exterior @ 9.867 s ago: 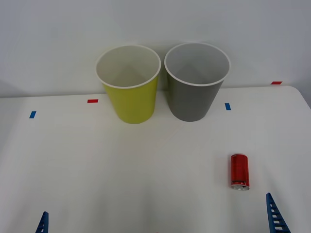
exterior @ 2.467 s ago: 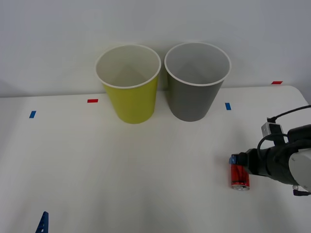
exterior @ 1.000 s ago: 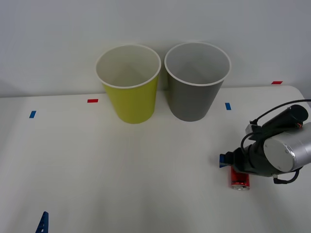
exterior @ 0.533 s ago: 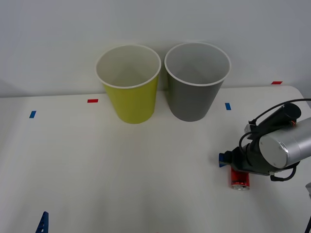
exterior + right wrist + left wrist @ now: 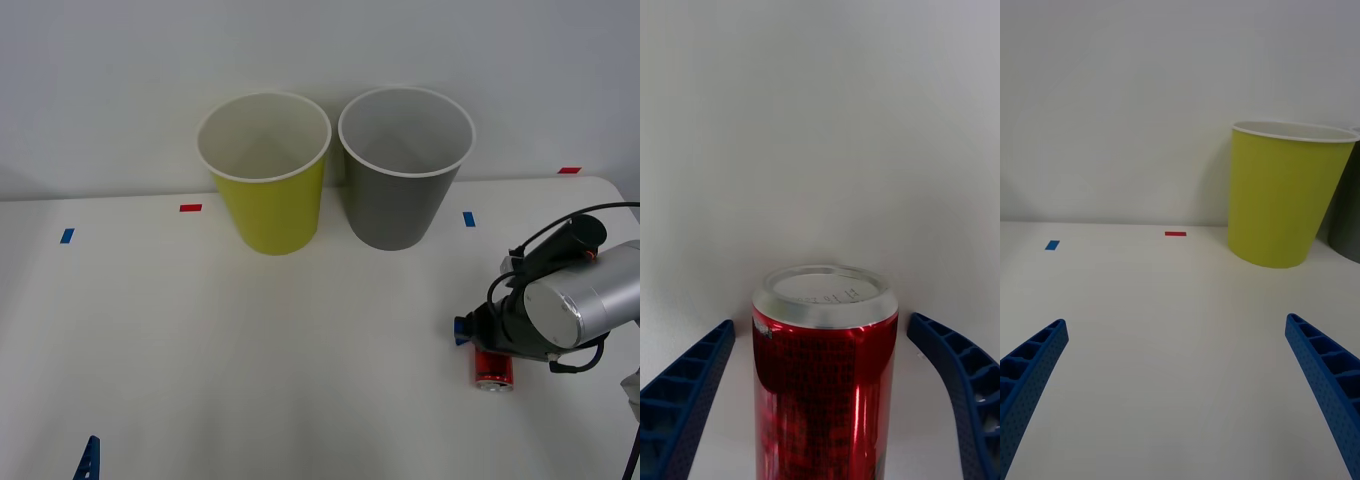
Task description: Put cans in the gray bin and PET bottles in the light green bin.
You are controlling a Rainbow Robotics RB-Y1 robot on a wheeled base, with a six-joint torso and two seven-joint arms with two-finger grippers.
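A: So, front view first: where is the right gripper (image 5: 470, 335)?

B: Low on the table (image 5: 200, 340), over the can (image 5: 493, 368). The can lies on its side with only its near end showing past the wrist. One blue fingertip pokes out just left of the can.

A: And the bins?

B: The gray bin (image 5: 403, 170) and the green bin (image 5: 266, 175) stand side by side, well apart from the fingers. Nothing shows inside what can be seen of either. The left gripper (image 5: 88, 462) is parked, a fingertip at the near edge.

A: Right wrist view?

B: The can (image 5: 825, 375) sits squarely between the two fingers (image 5: 685, 379), its silver end facing the wrist camera. The jaws are spread wide, with a clear gap on each side of the can, so nothing is held yet.

A: Left wrist view?

B: The left fingers (image 5: 1030, 375) are wide apart with nothing between them; beyond them stands the green bin (image 5: 1281, 195).

A: Progress?

B: Early, by the look of it. The can is straddled but not gripped; closing, lifting, carrying and dropping it in the gray bin all remain.
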